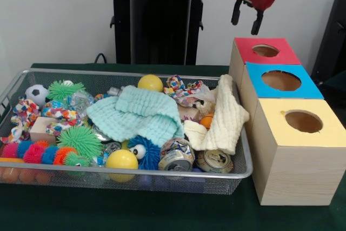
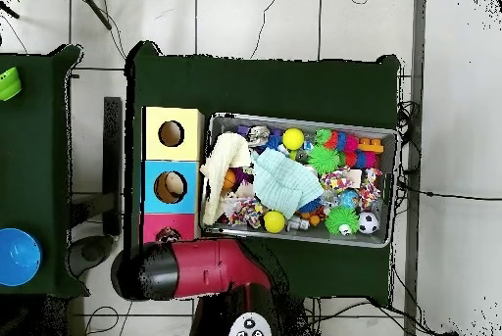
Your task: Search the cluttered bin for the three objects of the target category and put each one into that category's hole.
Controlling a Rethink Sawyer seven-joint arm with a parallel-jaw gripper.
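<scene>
Crushed cans (image 1: 197, 158) lie at the wire basket's (image 1: 162, 174) near rim; behind, the gripper (image 1: 246, 19) hangs empty, fingers apart, above the red box's hole (image 1: 265, 50).

3 boxes (image 1: 286, 106) beside wire bin (image 1: 130, 174), gripper (image 1: 246, 17) above farthest hole (image 1: 265, 50)

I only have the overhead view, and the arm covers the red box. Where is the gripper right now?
Observer: The gripper hangs in the air above the red-topped box.
Operator: Holding anything?
Observer: No, its fingers are apart and empty.
Operator: Any animal under the cloth?
Observer: A blue fuzzy toy with big eyes peeks out from under the mint cloth, at the bin's side away from the robot.
</scene>
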